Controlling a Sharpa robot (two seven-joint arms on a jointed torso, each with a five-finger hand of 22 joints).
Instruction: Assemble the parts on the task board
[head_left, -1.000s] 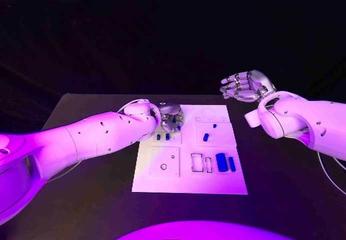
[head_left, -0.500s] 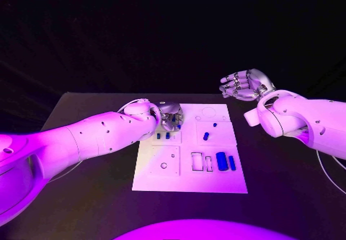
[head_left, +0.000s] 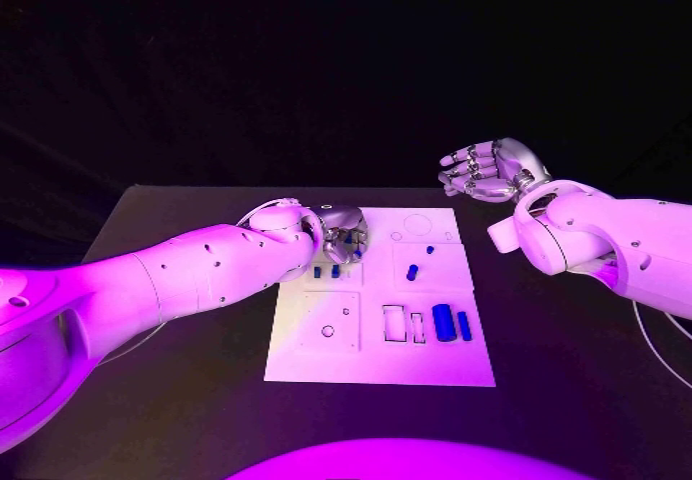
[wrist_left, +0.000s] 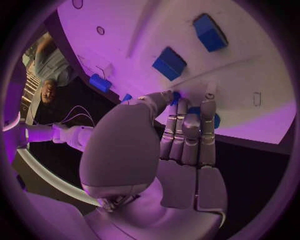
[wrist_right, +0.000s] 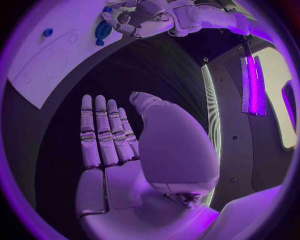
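The left hand (head_left: 340, 236) hangs over the board's (head_left: 378, 366) far left part, fingers curled down together; a small blue part (wrist_left: 176, 96) shows at its fingertips (wrist_left: 209, 104), though whether it is gripped I cannot tell. Other blue parts (head_left: 443, 323) lie on the board's near right area. The right hand (head_left: 488, 171) is raised off the board's far right corner, fingers loosely spread, holding nothing.

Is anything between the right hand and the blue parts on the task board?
Nothing visible blocks it. The right hand hovers open beyond the task board's far right corner. The left hand works at the far left corner, away from the blue parts on the right.
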